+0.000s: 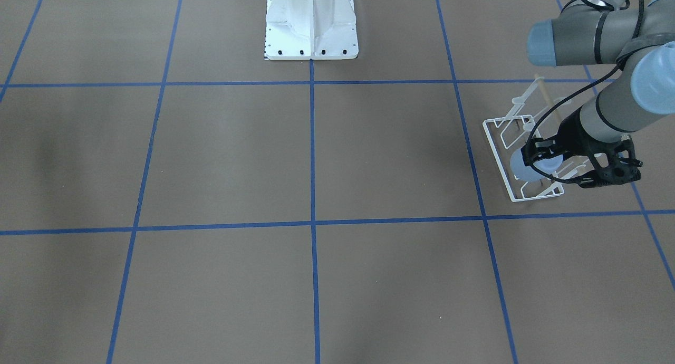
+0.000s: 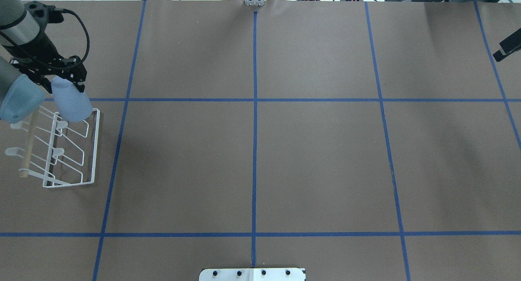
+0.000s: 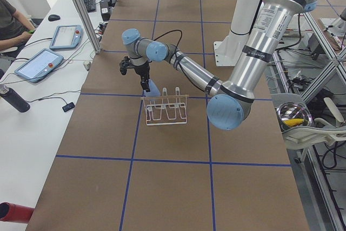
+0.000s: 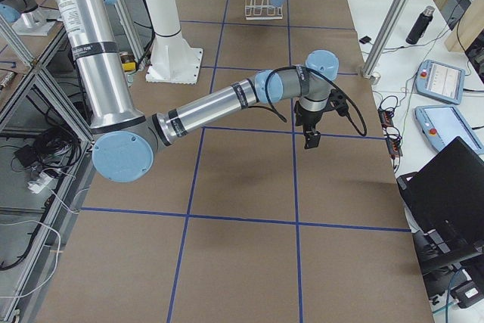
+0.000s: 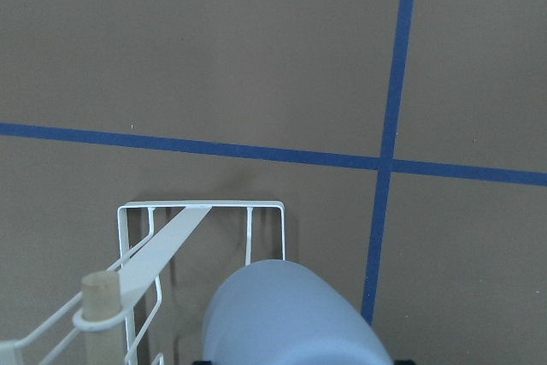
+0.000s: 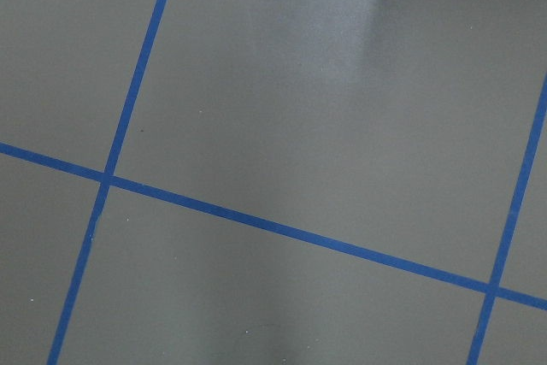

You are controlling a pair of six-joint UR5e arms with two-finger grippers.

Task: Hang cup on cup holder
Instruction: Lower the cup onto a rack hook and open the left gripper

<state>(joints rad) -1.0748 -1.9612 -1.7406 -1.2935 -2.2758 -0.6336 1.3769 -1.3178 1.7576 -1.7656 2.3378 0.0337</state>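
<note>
Tabletop [image 2: 317, 159]: cup [image 2: 72, 106] seemingly between left fingers [image 2: 78, 74], over cup holder [image 2: 29, 144].

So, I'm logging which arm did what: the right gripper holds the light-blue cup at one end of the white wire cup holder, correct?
Not quite: the left gripper holds the light-blue cup at one end of the white wire cup holder, as the overhead exterior view shows.
</note>
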